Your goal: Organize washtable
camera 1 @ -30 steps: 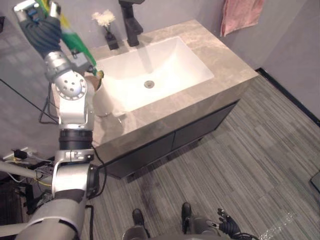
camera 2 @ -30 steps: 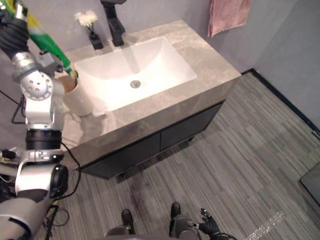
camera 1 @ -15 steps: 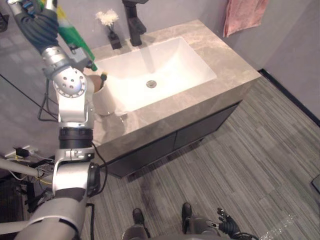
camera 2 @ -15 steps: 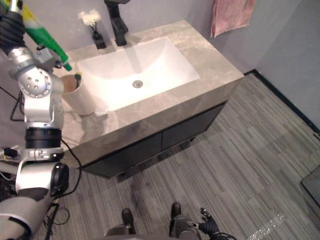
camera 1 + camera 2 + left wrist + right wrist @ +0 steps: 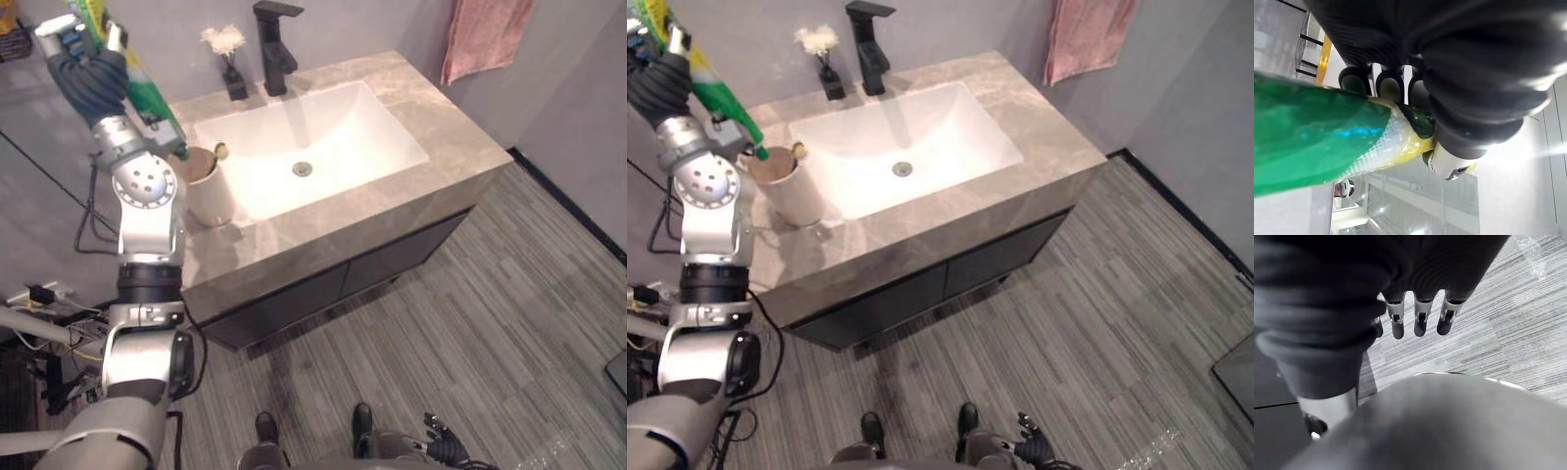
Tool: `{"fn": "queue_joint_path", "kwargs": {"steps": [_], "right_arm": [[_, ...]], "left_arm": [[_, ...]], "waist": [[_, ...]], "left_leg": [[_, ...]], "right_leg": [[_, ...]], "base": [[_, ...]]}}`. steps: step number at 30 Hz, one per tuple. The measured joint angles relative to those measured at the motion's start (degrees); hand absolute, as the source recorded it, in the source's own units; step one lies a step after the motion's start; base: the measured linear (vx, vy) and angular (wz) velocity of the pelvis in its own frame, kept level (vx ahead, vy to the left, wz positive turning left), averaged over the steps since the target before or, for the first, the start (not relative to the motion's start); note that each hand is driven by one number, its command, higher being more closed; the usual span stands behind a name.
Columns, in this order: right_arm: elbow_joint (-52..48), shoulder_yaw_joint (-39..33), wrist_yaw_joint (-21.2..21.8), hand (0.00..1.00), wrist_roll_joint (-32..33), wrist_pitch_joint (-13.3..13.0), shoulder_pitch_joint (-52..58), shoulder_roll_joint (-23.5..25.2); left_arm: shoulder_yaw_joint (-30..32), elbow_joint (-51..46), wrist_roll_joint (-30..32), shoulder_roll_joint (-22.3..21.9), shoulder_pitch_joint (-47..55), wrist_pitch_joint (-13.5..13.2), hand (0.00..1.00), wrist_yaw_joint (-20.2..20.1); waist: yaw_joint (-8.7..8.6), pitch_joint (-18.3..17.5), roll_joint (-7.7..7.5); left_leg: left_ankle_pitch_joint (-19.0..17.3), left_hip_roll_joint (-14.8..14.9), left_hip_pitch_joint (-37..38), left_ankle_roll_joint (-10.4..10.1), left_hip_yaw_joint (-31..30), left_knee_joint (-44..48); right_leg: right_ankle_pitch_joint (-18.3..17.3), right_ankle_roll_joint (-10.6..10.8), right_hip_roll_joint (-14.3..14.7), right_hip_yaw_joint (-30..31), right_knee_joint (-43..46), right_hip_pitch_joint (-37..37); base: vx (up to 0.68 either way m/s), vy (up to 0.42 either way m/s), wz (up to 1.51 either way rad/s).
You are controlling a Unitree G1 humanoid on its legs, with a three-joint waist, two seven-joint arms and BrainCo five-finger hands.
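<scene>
Near the washtable's left edge, the left hand, curled round a green tube, hovers over the cup.

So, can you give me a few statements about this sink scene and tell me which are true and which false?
1. The left hand holds a green and yellow tube. True.
2. The tube points down toward the white cup. True.
3. The cup stands inside the basin. False: it stands on the counter, beside the basin.
4. The faucet is white. False: it is black.
5. A pink towel hangs on the wall. True.
6. The right hand grips the towel. False: it hangs low over the floor, fingers relaxed, holding nothing.
</scene>
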Motion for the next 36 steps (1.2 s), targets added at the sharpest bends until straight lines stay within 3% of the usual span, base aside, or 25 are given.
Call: {"fn": "queue_joint_path", "kwargs": {"steps": [36], "right_arm": [[-2.0, 0.1, -0.2, 0.00, 0.1, 0.0, 0.6, 1.4]], "left_arm": [[-1.2, -0.4, -0.3, 0.0, 0.0, 0.0, 1.00, 0.0]], "waist": [[-0.04, -0.6, -2.54]], "left_leg": [[0.1, 0.8, -2.2, 0.0, -0.1, 0.9]], "right_leg": [[1.9, -0.1, 0.7, 0.1, -2.8, -0.5]], "base": [[0.00, -0.001, -0.01]]}}
